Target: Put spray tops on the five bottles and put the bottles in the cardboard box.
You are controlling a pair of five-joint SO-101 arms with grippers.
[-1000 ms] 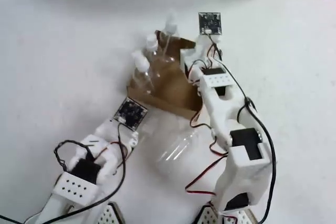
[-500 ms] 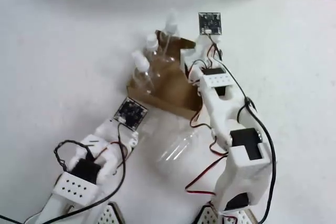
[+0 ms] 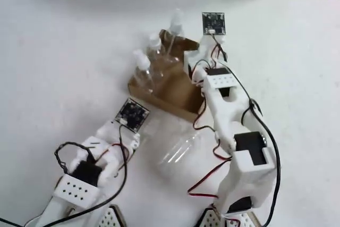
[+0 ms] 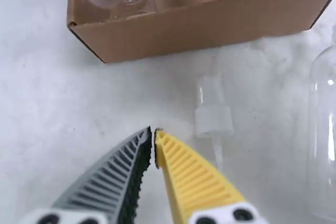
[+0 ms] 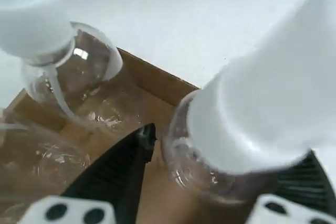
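Lying by the closed-together left gripper [image 4: 154, 134], a white spray top [image 4: 213, 120] is seen from its wrist; the right gripper's [image 5: 227, 148] hold on a capped bottle [image 5: 252, 111] cannot be told.

Cardboard box [image 3: 178, 97]: 3 upright bottles [image 3: 142, 70] fill left side, right arm [image 3: 228, 110] covers right side, middle floor bare. Lying bottle [image 3: 179, 146] and spray top [image 4: 214, 120] block near approach; table [image 3: 64, 51] to left open.

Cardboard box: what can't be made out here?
- High view: right arm covers part of the cardboard box; bottle count inside uncertain.
- Left wrist view: loose bottle cut off by the edge; capped or not unclear.
- Right wrist view: nearest spray top blurred, nozzle unreadable.
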